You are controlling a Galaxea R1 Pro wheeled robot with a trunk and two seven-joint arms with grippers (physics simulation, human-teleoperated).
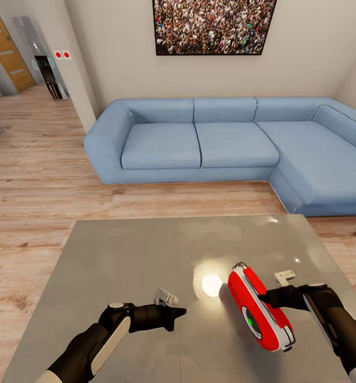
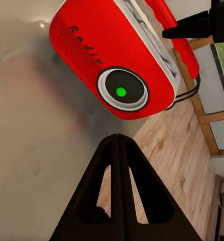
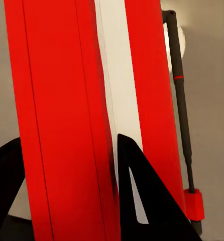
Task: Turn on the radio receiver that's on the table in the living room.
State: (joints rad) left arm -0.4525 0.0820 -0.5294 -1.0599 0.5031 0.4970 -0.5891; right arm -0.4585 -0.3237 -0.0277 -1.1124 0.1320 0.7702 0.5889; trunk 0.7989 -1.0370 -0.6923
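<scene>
- Fingers (image 3: 142,201) of the right gripper (image 1: 267,299) are spread around the radio receiver (image 1: 260,308) and pinch its red handle, one on each side.
- In the right wrist view, one black finger sits on the white band in the middle and the other sits past the red edge.
- Left gripper (image 1: 179,314) has its two fingers (image 2: 119,196) pressed flat together with nothing between them.
- Those closed tips point at the radio's face and stop a little short of it, not touching.
- Round dial (image 2: 122,90) on the radio's face has a black middle with a small green light in it.
- Radio is red with a white-grey band down its side, and a wide red handle (image 3: 181,110) runs along it.
- It is tipped up in the right gripper near the front right part of the table (image 1: 119,255), with its face turned toward the left gripper. I cannot tell if its low end touches the top.
- Table top is grey and shiny, with a bright spot of light (image 1: 212,285) just beside the radio.
- Behind the table is a light wood floor (image 1: 34,175), then a blue sofa (image 1: 199,143) with a corner on the right.
- On the beige wall above the sofa hangs a big crowd photo (image 1: 214,25).
</scene>
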